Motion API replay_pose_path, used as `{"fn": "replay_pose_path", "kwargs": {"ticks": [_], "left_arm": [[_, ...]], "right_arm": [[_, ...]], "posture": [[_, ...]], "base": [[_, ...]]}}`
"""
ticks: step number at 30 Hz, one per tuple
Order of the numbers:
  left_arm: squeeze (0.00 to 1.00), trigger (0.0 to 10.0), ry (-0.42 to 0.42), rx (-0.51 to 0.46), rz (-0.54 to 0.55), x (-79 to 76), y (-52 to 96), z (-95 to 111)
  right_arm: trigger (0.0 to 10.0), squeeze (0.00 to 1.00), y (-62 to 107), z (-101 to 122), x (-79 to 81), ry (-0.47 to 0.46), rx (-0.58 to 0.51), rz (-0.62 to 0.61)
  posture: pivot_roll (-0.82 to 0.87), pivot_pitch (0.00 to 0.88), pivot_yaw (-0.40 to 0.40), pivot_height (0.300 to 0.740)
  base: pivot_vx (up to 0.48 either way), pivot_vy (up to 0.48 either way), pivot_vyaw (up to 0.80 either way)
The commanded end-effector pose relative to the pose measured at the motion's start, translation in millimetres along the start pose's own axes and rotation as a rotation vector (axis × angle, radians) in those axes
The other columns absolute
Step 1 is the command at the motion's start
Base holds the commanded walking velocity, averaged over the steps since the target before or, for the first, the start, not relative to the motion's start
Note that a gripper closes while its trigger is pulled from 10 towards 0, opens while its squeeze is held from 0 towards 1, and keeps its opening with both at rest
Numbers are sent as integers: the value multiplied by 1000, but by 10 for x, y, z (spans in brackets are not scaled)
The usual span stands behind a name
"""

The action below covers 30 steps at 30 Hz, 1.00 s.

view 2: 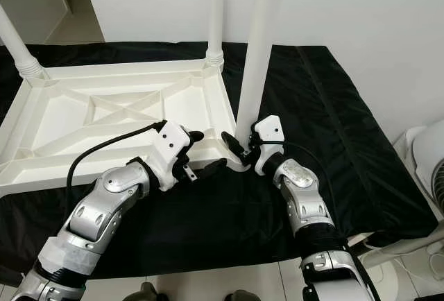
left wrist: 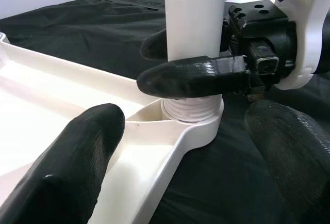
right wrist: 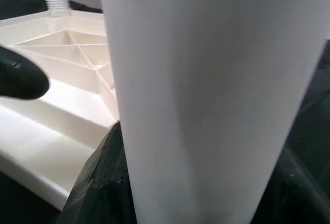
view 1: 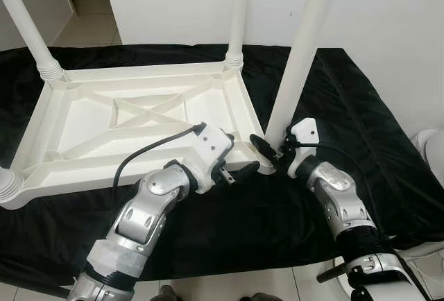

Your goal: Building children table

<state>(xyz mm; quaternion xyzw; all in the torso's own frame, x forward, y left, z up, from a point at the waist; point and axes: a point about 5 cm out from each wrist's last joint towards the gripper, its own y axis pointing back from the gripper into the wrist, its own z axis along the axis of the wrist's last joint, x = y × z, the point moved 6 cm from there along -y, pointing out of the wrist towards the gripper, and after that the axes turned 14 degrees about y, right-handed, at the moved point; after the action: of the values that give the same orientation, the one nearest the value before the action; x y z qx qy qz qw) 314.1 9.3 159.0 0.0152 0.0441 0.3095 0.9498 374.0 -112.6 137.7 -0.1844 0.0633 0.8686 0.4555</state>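
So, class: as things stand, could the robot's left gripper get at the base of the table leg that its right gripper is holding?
Probably yes. The left gripper is open at the tabletop corner, right beside the leg. Only the right gripper, shut around the leg just above the socket, crowds that spot.

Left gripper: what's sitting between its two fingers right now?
Nothing. The left gripper is open, facing the near corner of the upturned tabletop, its rim and the socket holding the leg. The left wrist view shows this, with the right gripper clamping that leg.
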Motion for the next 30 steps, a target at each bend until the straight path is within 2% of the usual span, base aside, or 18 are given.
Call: {"fn": "replay_pose_path", "kwargs": {"ticks": [1, 4, 8, 9, 12, 16, 17, 18, 19, 21, 23, 25, 30], "left_arm": [[0, 10000, 0, 13, 1, -12, 4, -33], [0, 10000, 0, 15, 1, -13, 7, -38], [0, 10000, 0, 19, -1, -22, 12, -50], [0, 10000, 0, 22, -1, -21, 13, -58], [0, 10000, -1, 24, -2, -20, 13, -62], [0, 10000, -2, 26, 3, -4, 5, -72], [0, 10000, -2, 26, 3, -4, 5, -72], [0, 10000, -3, 27, 5, 0, 4, -80], [0, 10000, -3, 27, 5, 0, 4, -80], [0, 10000, 1, 28, 1, -13, 1, -85], [0, 10000, 2, 28, 0, -17, -1, -84], [0, 10000, 3, 28, -6, -23, -1, -79], [0, 10000, 3, 30, -12, -26, -3, -75]], "right_arm": [[10000, 0, 54, -152, -20, -21, 69, -42], [10000, 0, 46, -156, -17, -11, 84, -70], [10000, 0, 18, -134, 26, -39, 104, -148], [10000, 0, 5, -101, 35, -63, 106, -201], [10000, 0, 5, -96, 28, -82, 112, -234], [10000, 0, 30, -81, -12, -126, 139, -387], [10000, 0, 30, -81, -12, -126, 139, -387], [10000, 0, 53, -97, -34, -128, 168, -451], [10000, 0, 53, -97, -34, -128, 168, -451], [10000, 0, 68, -57, -35, -158, 197, -566], [10000, 0, 67, -36, -29, -169, 199, -593], [10000, 0, 20, 43, 40, -179, 175, -573], [10000, 0, 11, 93, 52, -167, 159, -557]], "posture": [[-64, 39, -3, 740], [-63, 40, -2, 740], [-65, 42, 2, 740], [-66, 41, 4, 740], [-65, 40, 4, 740], [-67, 41, 4, 740], [-67, 41, 4, 740], [-67, 41, 4, 740], [-67, 41, 4, 740], [-70, 42, 8, 740], [-70, 42, 8, 740], [-76, 43, 19, 740], [-79, 44, 21, 740]], "base": [[0, 0, 0], [0, 0, 0], [0, 0, 0], [0, 0, 0], [0, 0, 0], [0, 0, 0], [0, 0, 0], [0, 0, 0], [0, 0, 0], [0, 0, 0], [0, 0, 0], [0, 0, 0], [0, 0, 0]]}}
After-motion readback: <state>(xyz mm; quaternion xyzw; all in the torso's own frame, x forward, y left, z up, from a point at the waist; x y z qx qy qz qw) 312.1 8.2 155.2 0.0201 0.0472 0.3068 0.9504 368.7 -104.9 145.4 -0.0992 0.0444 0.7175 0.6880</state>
